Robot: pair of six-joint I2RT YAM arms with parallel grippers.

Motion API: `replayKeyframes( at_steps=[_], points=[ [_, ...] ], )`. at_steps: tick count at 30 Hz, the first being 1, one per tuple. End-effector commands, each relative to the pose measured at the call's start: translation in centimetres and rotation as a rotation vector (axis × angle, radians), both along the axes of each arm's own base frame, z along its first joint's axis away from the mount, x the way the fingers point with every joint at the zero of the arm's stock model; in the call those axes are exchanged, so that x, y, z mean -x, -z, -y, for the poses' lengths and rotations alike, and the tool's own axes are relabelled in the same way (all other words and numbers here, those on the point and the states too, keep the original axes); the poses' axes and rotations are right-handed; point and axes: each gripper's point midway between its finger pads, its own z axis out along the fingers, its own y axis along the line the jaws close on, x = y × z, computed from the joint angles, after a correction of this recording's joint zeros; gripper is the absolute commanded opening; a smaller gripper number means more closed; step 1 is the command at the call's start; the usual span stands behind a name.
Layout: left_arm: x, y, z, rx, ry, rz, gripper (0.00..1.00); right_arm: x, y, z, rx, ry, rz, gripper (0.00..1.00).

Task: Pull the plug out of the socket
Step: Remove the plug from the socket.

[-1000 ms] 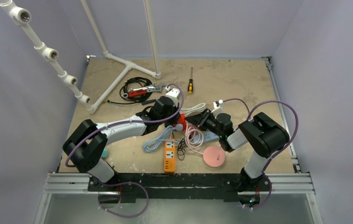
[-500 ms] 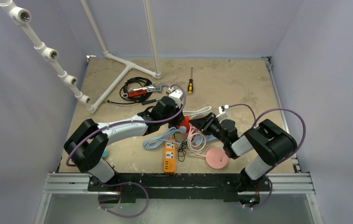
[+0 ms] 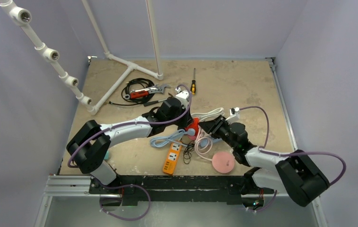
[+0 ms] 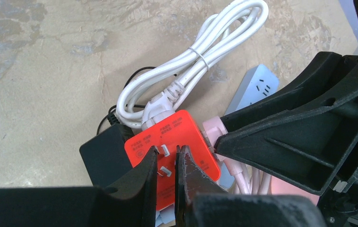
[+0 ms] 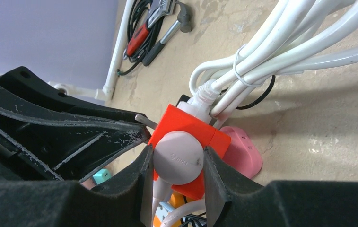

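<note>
You have two tools to count: the left tool [image 4: 167, 161] and the right tool [image 5: 177, 165]. On the table [image 3: 243, 80] there is one red socket cube [image 4: 186, 135] and one round plug [image 5: 178, 153]. There are two power strips, an orange strip [image 3: 172, 158] and a pale blue strip [image 4: 257, 87]. You also have one screwdriver [image 3: 193, 85], one pink disc [image 3: 222, 162], one white cord bundle [image 4: 191, 61] and one black cable coil [image 3: 136, 85].

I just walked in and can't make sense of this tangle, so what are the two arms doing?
The left gripper is pinching the metal prongs of the red socket cube, holding it. The right gripper is closed around the pale round plug seated in that cube. The plug does not look pulled out yet.
</note>
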Motion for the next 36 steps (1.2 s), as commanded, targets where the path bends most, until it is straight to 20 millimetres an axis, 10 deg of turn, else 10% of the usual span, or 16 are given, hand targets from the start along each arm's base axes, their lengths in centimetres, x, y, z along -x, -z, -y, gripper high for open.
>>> replayKeyframes(
  at_steps=[1, 20, 36],
  points=[
    [-2.0, 4.6, -6.5, -0.268, -0.175, -0.011, 0.00, -1.6, -9.6, 0.3, -0.148, 0.029, 0.274, 0.00],
    [-2.2, 3.7, -6.4, -0.246, -0.173, 0.009, 0.00, -1.0, -11.7, 1.9, -0.173, 0.053, 0.309, 0.00],
    [-0.9, -4.8, -3.3, 0.039, -0.018, 0.186, 0.00, -0.6, -11.7, -0.1, 0.055, -0.117, 0.439, 0.00]
  ],
)
